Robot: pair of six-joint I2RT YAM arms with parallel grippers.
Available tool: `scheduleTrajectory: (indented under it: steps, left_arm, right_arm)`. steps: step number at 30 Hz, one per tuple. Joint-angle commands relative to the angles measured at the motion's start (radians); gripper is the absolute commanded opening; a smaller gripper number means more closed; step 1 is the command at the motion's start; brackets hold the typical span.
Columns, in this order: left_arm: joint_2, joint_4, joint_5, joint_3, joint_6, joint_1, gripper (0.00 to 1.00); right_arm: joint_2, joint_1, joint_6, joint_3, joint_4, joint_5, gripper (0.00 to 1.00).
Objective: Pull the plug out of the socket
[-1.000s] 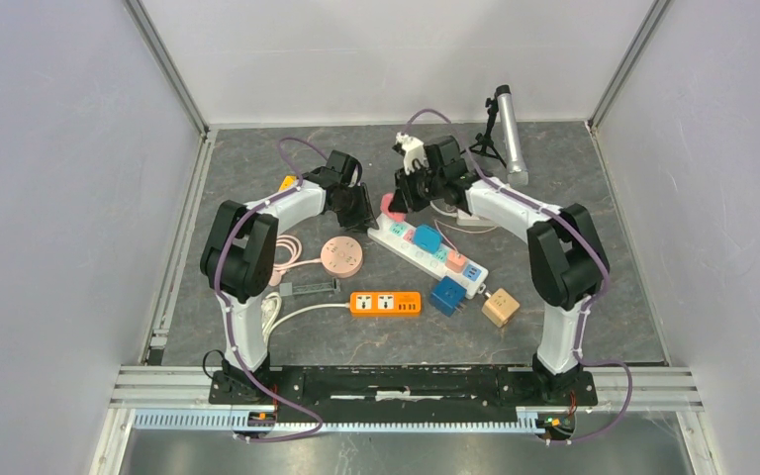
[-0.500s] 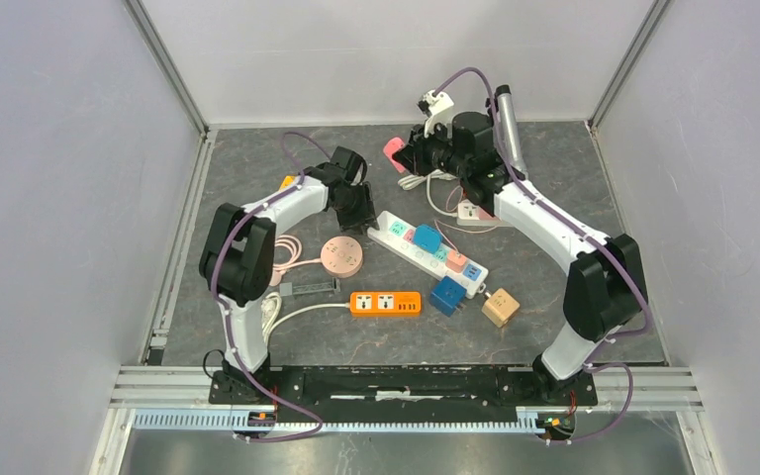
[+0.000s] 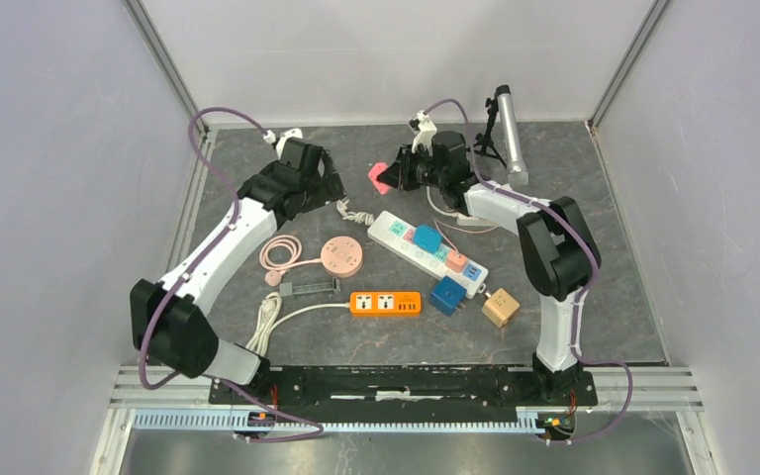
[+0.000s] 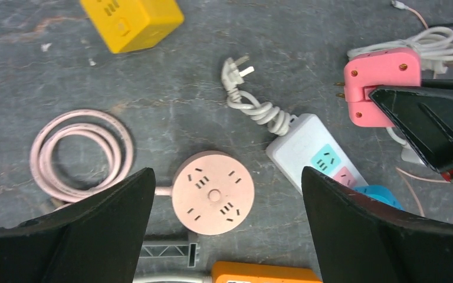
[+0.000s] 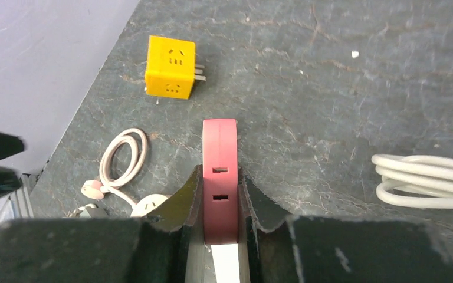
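My right claw [image 5: 220, 177] is pressed tight on the pink plug [image 5: 219, 159], one finger flat on each side of it. The block sticks out past my fingertips and its prongs are bare, touching nothing. A second ago this same claw was low at the far end of the white power strip [image 3: 426, 247] with the plug already off, held just above it. Now the plug hangs beyond that end, well apart from the strip and over bare table.

My left claw [image 4: 227, 177] has changed too. It was closed down at the strip's end, bracing it, and now its fingers stand spread wide and hold nothing. It has drawn back to the far left, looking down on the round pink socket [image 4: 212, 191] and the strip's coiled cord.

I judge the pull itself done, since plug and socket are parted and the strip lies flat where it was. What I think remains is to set the plug down clear of the yellow cube [image 5: 171, 68] and the strip, then let go.
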Motion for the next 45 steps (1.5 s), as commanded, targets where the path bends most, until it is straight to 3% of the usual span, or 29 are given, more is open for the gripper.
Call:
scheduleTrajectory:
  steps: [1, 6, 11, 23, 33, 41, 45]
  left_arm:
    - [-0.079, 0.014, -0.120, -0.069, -0.032, 0.001, 1.00]
    - [-0.116, 0.020, -0.109, -0.107, -0.012, 0.003, 1.00]
    - [-0.124, 0.042, -0.077, -0.121, 0.003, 0.004, 1.00]
    - [-0.147, 0.091, -0.100, -0.146, -0.021, 0.012, 1.00]
    - [-0.124, -0.004, -0.193, -0.121, -0.072, 0.034, 1.00]
    - [-0.137, 0.099, 0.069, -0.167, 0.003, 0.068, 1.00]
    - [-0.137, 0.124, 0.075, -0.189, -0.009, 0.068, 1.00]
  right_arm:
    - [0.088, -0.014, 0.160, 0.018, 0.202, -0.083, 0.01]
    - [0.181, -0.013, 0.266, 0.007, 0.356, -0.100, 0.05]
    - [0.257, -0.008, 0.254, 0.065, 0.318, -0.070, 0.14]
    - [0.273, -0.003, 0.082, 0.111, 0.073, 0.099, 0.60]
    - [0.090, -0.003, -0.132, 0.080, -0.052, 0.183, 0.70]
    - [-0.062, -0.003, -0.400, 0.058, -0.295, 0.103, 0.74]
    - [-0.097, -0.003, -0.443, 0.063, -0.439, 0.151, 0.74]
